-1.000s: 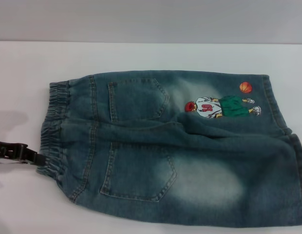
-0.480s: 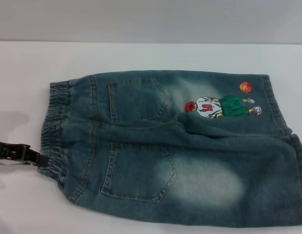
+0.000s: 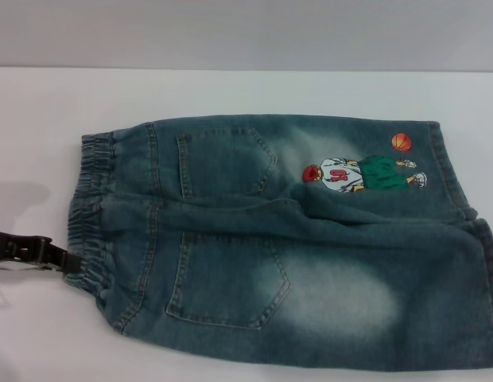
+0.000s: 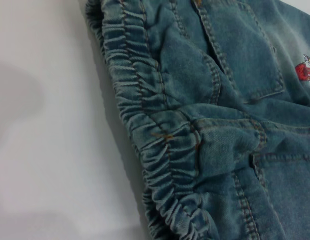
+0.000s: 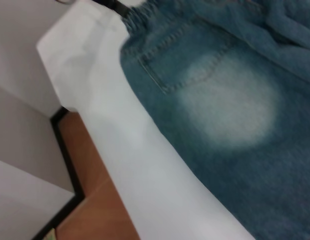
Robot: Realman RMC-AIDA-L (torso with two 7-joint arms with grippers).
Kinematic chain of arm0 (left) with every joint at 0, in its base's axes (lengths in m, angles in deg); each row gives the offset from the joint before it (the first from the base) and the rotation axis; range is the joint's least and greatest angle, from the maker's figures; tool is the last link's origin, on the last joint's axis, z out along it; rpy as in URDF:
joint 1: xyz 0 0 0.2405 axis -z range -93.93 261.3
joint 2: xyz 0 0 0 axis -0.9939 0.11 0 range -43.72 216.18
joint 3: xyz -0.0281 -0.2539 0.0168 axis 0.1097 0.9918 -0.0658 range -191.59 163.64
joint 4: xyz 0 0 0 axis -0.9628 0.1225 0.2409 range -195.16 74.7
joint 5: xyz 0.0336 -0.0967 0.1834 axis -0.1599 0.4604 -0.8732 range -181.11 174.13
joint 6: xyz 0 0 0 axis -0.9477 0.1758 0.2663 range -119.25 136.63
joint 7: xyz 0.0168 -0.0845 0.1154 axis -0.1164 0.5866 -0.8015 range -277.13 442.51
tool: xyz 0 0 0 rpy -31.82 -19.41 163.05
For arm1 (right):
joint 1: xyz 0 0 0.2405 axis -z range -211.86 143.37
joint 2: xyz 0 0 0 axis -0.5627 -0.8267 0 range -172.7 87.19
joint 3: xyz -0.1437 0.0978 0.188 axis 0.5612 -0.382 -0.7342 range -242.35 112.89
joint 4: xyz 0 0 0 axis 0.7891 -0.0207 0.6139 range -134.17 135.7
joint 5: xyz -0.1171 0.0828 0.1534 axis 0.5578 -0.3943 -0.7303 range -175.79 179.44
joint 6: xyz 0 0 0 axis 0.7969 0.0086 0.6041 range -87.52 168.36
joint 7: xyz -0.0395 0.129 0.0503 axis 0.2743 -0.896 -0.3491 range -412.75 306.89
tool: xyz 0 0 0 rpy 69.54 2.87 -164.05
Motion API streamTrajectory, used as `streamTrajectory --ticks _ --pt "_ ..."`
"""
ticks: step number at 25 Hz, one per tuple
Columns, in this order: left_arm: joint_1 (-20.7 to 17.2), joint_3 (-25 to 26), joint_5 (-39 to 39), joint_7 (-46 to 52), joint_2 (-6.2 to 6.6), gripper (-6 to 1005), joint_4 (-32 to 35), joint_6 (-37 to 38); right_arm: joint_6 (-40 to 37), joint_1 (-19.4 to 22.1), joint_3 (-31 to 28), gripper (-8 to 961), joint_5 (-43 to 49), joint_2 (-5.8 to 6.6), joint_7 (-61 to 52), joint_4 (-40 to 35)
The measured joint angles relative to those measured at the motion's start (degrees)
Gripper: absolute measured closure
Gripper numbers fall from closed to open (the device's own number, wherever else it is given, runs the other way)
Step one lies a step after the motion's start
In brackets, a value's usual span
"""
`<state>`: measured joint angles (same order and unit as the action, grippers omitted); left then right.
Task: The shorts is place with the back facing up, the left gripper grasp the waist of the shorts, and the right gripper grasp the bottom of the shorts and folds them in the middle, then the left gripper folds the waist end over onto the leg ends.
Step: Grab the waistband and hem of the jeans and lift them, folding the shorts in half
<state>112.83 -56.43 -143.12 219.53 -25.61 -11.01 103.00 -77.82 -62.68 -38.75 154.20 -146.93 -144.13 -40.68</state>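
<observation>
since the fold starts at the waist [image 3: 91, 208], the left pincer [image 3: 67, 260] reaches its nine o'clock edge, grip state unclear; the shorts [image 3: 294, 247] lie back-up on the white worktop [image 3: 246, 91]; right pincer unseen.

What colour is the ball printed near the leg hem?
Orange, the ball print on the shorts; clearest in the head view.
</observation>
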Motion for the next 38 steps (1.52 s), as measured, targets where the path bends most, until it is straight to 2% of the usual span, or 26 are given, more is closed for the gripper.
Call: streamTrajectory --ticks 9,25,38 --pt "0.1 0.0 0.0 0.0 0.01 970 0.0 0.0 4.3 -0.2 0.1 472 2.5 -0.04 -0.7 -0.1" --pt "0.2 0.0 0.1 0.0 -0.2 970 -0.2 -0.3 10.5 -0.1 2.9 472 3.9 -2.15 -3.2 0.0" --pt "0.2 0.0 0.1 0.0 -0.21 970 -0.3 -0.3 13.4 -0.4 3.8 473 3.9 -3.34 -3.9 0.3"
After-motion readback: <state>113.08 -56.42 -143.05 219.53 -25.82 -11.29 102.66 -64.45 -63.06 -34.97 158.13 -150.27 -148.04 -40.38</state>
